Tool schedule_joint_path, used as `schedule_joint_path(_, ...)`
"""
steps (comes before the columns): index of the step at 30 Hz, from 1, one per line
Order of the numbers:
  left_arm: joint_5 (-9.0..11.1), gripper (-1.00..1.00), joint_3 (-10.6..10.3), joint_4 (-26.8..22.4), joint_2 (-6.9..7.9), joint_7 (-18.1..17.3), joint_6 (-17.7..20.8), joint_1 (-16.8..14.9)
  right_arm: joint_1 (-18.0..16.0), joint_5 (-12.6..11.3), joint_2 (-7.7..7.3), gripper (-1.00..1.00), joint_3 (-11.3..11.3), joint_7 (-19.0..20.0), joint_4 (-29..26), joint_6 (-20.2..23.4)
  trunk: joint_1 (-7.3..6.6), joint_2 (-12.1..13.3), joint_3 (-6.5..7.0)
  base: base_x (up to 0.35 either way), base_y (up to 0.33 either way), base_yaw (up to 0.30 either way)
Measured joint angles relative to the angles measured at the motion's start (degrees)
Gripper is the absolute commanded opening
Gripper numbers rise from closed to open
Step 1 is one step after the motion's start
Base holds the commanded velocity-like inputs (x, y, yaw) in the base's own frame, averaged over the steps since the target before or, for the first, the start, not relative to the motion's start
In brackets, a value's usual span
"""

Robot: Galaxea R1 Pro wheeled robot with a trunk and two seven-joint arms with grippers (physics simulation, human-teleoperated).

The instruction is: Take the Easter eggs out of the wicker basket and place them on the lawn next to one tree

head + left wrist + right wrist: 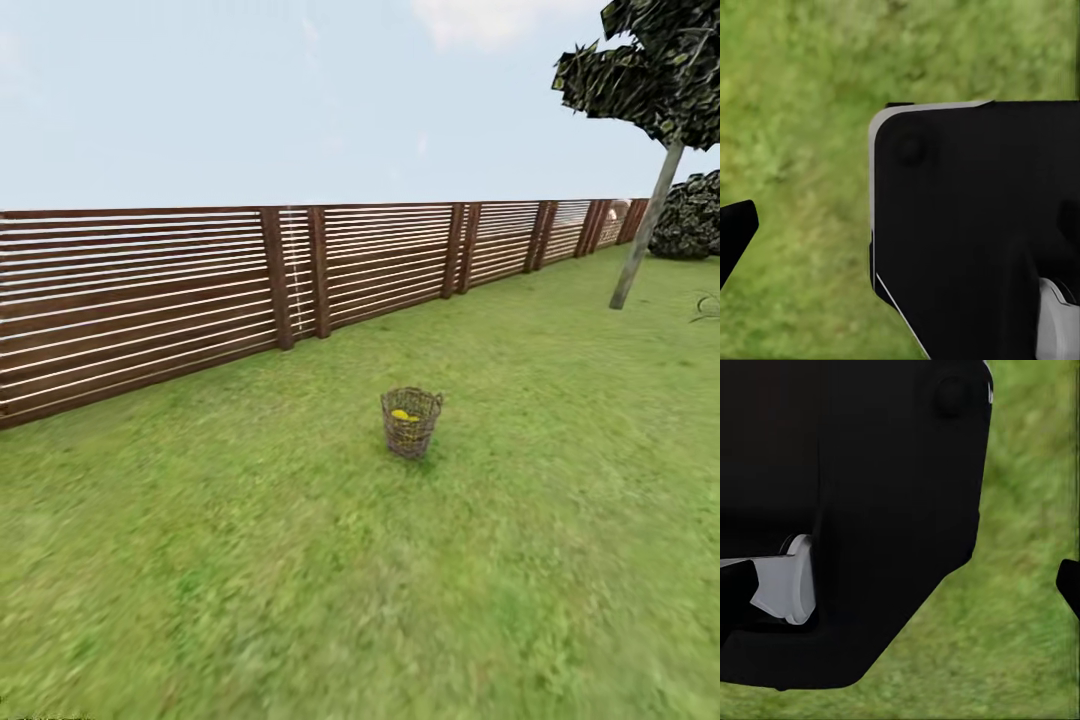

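The wicker basket (pixel 411 422) stands upright on the lawn (pixel 250 560) in the middle of the head view, some way ahead of me. Yellow Easter eggs (pixel 404 414) show inside it, too small to count. A tree (pixel 646 232) with a slim pale leaning trunk rises at the far right, well beyond the basket. In the left wrist view one dark fingertip (pixel 736 229) of the left gripper sits at the frame's edge over grass. The right wrist view likewise has one fingertip (pixel 1069 582) at its edge. Nothing is held by either.
A long brown slatted fence (pixel 200 290) runs along the left and back of the lawn. A round dark bush (pixel 692 214) sits behind the tree. My own black body panel (pixel 975 225) blocks much of both wrist views (pixel 855 510).
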Motion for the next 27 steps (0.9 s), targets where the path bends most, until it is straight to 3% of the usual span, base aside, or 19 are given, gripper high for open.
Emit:
schedule_joint_path(10,0.0,1.0,0.0,0.0,0.0,0.0,0.0,0.0,0.0,0.0,-0.06,1.0,-0.1,0.0,-0.1,0.0,0.0,0.0,-0.29,0.269,-0.2,0.215)
schedule_joint_path(27,0.0,1.0,0.0,0.0,0.08,0.0,0.0,0.0,0.0,0.0,-0.05,1.0,-0.1,0.0,0.1,0.0,0.0,0.0,-0.94,0.269,-0.177,0.104)
